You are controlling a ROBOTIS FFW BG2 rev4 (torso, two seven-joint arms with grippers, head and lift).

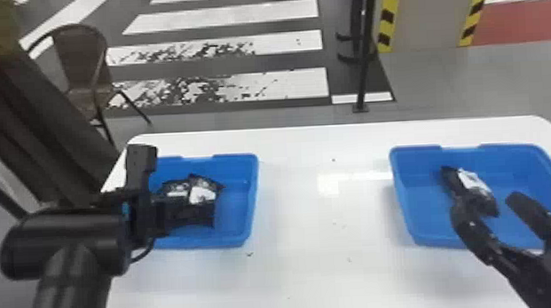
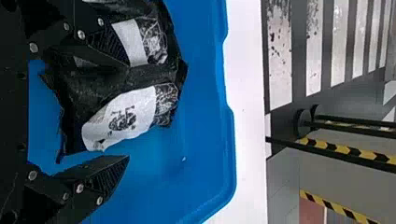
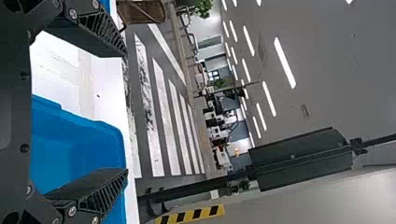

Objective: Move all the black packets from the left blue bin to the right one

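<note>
In the head view, the left blue bin (image 1: 242,237) holds at least two overlapping black packets (image 1: 193,212) with white labels. My left gripper (image 1: 142,201) is over that bin's left part. The left wrist view has the left gripper (image 2: 128,113) open, one finger over a packet and a labelled black packet (image 2: 123,116) lying between and beyond the fingers. One black packet (image 1: 478,187) lies slanted in the right blue bin (image 1: 403,203). Above the near part of this bin, my right gripper (image 1: 490,202) is open; the right wrist view has this gripper (image 3: 126,113) with nothing between its fingers.
Both bins stand on a white table (image 1: 319,260), with a wide strip of tabletop between them. Beyond the table are a chair (image 1: 84,71) at the left and a dark post (image 1: 364,63). A person stands at the far left edge.
</note>
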